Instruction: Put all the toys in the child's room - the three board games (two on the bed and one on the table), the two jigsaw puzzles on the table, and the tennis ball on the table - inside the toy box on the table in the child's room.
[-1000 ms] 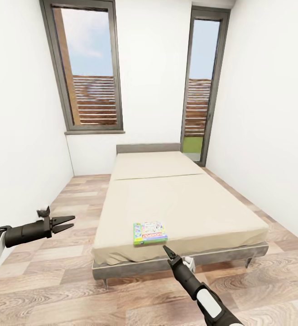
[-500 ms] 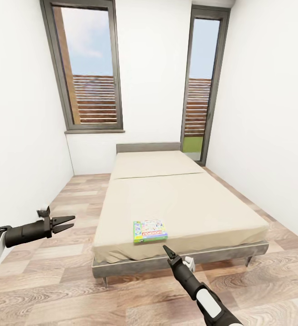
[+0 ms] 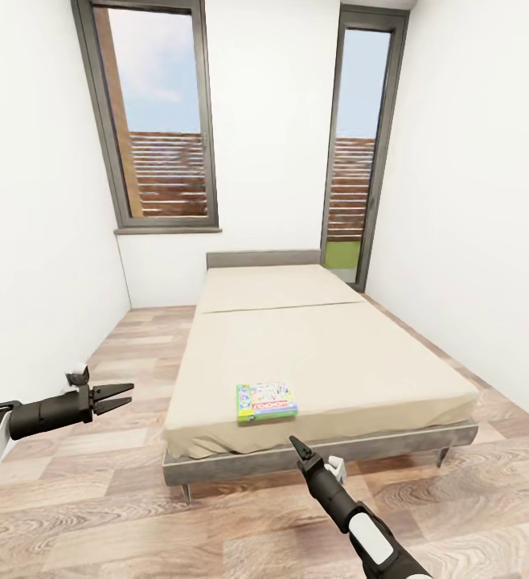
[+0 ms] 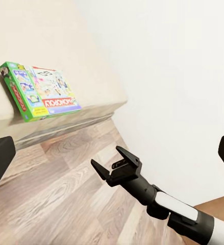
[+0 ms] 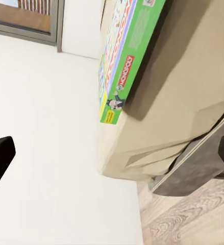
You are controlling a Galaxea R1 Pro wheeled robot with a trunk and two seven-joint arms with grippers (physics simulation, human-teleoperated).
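A white-green board game (image 3: 266,402) with a red logo lies flat on the beige bed (image 3: 321,354), close to its foot edge. It also appears in the left wrist view as the board game (image 4: 40,92) and in the right wrist view as the board game (image 5: 124,56). My right gripper (image 3: 300,449) hovers over the floor just in front of the bed's foot, a little right of the game. The left wrist view shows this right gripper (image 4: 112,160) open and empty. My left gripper (image 3: 121,395) is open and empty, out to the left over the floor.
The bed's dark grey frame (image 3: 377,450) stands on thin legs above a wood floor (image 3: 96,498). White walls close in on both sides. A window (image 3: 156,121) and a tall glass door (image 3: 357,153) are at the back. Floor strips run along both sides of the bed.
The whole head picture has shifted a little: the bed and game sit slightly higher, so the camera moved. Both arms hold the same pose and both grippers stay open.
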